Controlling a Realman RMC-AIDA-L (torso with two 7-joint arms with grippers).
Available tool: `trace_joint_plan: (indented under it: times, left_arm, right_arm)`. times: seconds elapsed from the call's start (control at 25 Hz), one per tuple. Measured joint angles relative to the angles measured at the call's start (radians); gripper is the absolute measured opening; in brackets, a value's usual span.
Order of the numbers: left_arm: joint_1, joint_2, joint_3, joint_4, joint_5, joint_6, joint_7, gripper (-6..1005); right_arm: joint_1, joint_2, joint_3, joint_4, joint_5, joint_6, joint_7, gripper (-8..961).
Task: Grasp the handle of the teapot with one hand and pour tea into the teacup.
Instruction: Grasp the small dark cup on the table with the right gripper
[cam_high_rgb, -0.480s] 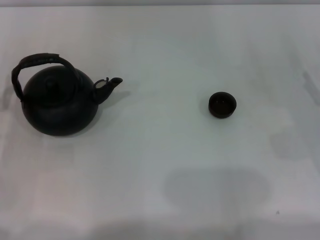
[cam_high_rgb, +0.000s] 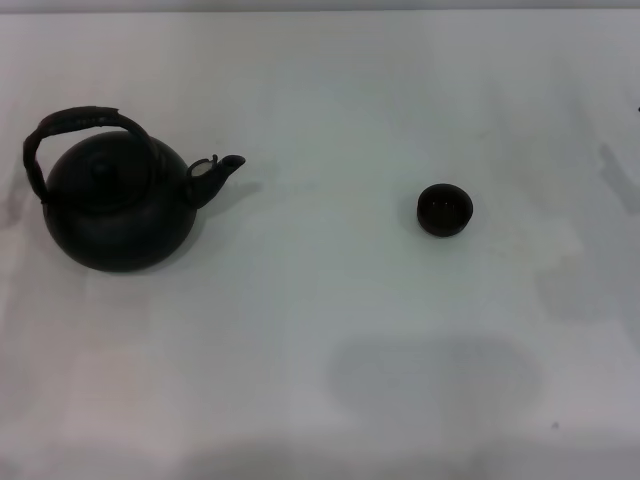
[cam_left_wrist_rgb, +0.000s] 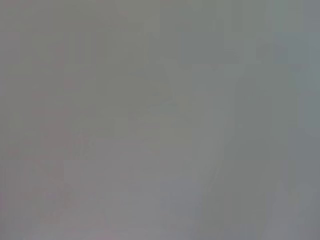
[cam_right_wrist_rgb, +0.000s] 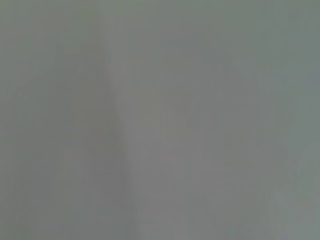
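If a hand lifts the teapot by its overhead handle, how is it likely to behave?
The teapot looks big and thick-walled, so probably heavy for its size. Its handle arches above the lid, so the body may swing beneath a grip there. The rough-looking handle should resist slipping. No hand is in view.

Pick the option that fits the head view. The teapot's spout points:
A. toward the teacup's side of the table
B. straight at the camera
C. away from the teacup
A: the teapot sits on the robot's left, and its spout juts rightward toward the teacup.
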Motion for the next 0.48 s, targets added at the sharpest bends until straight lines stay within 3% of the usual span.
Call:
trace_joint_plan:
  times: [0.32, 0.48]
  left_arm:
    - [0.013, 0.005, 0.0, 0.001, 0.046, -0.004, -0.02, 888]
    - [0.022, 0.006, 0.0, 0.007, 0.056, -0.005, -0.026, 887]
  right_arm:
    - [-0.057, -0.011, -0.094, -0.092, -0.004, 0.008, 0.065, 842]
    - [-0.108, -0.035, -0.152, -0.22, -0.097, 0.021, 0.195, 842]
